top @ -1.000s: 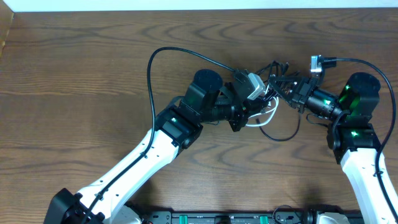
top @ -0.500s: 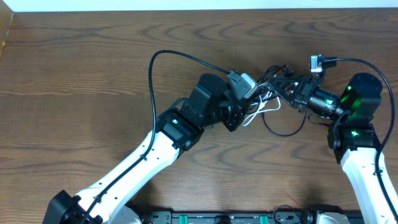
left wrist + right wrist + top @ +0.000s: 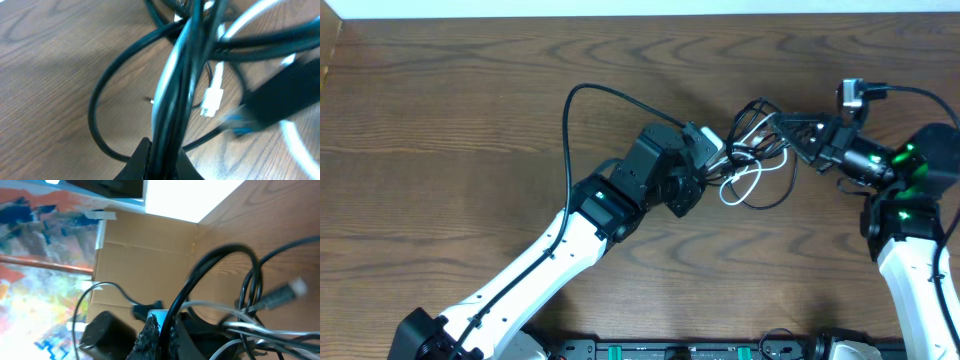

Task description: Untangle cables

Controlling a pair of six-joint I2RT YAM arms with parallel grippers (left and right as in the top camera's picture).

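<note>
Your left pincer (image 3: 723, 158) is clenched on the cables (image 3: 760, 150). In its wrist view, several black strands run straight down into the closed fingers (image 3: 142, 162). The tangle hangs just to the right of the left pincer, over the bench (image 3: 470, 120), with loops spreading out from the grip. A white cable (image 3: 742, 185) loops just right of the left pincer on its near side. Its white plug (image 3: 211, 102) shows in the left wrist view, beside the black strands. Your right pincer (image 3: 785, 135) is further right of the left pincer, across the tangle. It is also clamped on the cables, with one black cord (image 3: 210, 265) arching up out of its closed fingers (image 3: 150, 332).
</note>
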